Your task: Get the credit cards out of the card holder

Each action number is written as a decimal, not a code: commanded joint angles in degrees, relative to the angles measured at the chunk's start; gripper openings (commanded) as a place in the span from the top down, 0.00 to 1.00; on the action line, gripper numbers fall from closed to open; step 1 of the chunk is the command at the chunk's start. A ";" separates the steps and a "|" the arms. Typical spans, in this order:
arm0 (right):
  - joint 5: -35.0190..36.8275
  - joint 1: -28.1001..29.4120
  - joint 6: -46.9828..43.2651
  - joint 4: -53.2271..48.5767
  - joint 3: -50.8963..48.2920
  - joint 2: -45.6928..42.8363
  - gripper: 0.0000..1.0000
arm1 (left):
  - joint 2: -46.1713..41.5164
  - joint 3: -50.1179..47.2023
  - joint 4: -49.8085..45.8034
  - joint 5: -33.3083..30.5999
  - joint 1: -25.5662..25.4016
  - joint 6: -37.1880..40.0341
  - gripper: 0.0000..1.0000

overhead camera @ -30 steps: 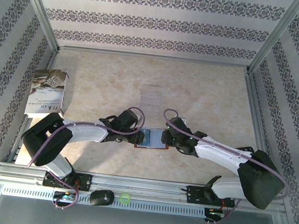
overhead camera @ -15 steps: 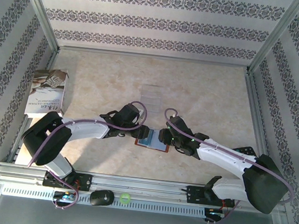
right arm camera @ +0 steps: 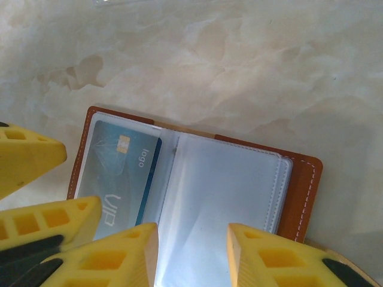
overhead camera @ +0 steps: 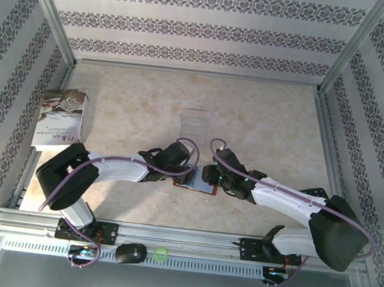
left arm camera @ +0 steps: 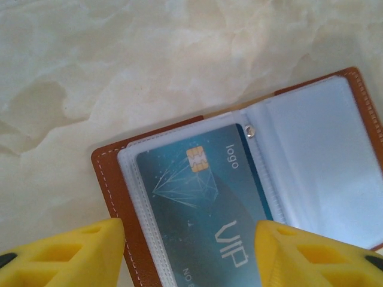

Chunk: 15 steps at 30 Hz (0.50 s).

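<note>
Over the last second, shifted the left gripper (left arm camera: pixel 191 258) slightly from the left edge of the small reddish-brown leather card holder (left arm camera: pixel 114 179) to above its left page. Kept the jaws apart and gripping nothing, with yellow fingers (left arm camera: pixel 66 254) standing to either side of the blue plastic credit card (left arm camera: pixel 203 203) below, gold chip and pale "VIP" lettering showing. Set the right gripper (right arm camera: pixel 192 254) above the holder's right page, likewise spread and holding nothing. Could not tell whether its tips pressed the holder down.

Judged the reach finished and the pull not yet begun. Judged that the next move would call for a pinch on the card's free edge while the holder is pinned.

Found the holder lying open and flat, the blue card in the left page's sleeve with a narrow edge sticking out toward the spine. Found the clear plastic sleeve (right arm camera: pixel 227 197) on the right page apparently empty. Could not tell whether more cards sat behind the blue one.

Farther out, saw a pale translucent rectangular sheet (overhead camera: pixel 196 124) beyond the holder's far side, well apart. Saw a white-grey printed booklet (overhead camera: pixel 60 119) well off to the holder's left, both resting on the pale marbled table (overhead camera: pixel 271 125).
</note>
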 commanded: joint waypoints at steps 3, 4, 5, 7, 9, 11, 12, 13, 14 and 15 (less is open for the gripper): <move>-0.85 0.93 0.68 1.73 -0.78 0.77 0.64 | 2.47 1.42 -2.15 -2.41 -1.62 1.48 0.43; -1.03 1.10 0.66 1.77 -0.77 0.94 0.64 | 2.63 1.29 -1.95 -2.15 -1.70 1.20 0.46; -1.11 1.19 0.66 1.96 -0.69 1.12 0.64 | 2.71 1.03 -1.76 -2.17 -1.80 0.88 0.48; -1.77 1.53 0.44 2.79 -0.69 1.43 0.64 | 2.64 0.55 -1.75 -2.10 -1.93 0.10 0.54; -2.65 1.79 0.56 3.85 -0.47 2.05 0.65 | 2.36 -0.03 -1.68 -1.75 -1.91 -0.83 0.59; -4.06 1.98 1.12 5.20 -0.25 3.24 0.67 | 1.79 -1.01 -1.14 -1.20 -1.98 -2.03 0.60; -4.67 2.11 1.48 5.87 -0.16 3.80 0.67 | 1.66 -1.31 -0.95 -0.94 -1.97 -2.50 0.60; -5.63 2.22 1.83 6.94 -0.03 4.62 0.69 | 1.48 -1.63 -1.06 -0.94 -1.98 -3.28 0.60; -6.63 2.25 2.17 7.74 0.31 5.65 0.70 | 1.39 -1.90 -0.89 -0.74 -1.95 -3.80 0.61; -7.20 2.44 2.53 8.26 0.64 6.34 0.71 | 1.23 -2.10 -0.71 -0.47 -1.96 -4.27 0.61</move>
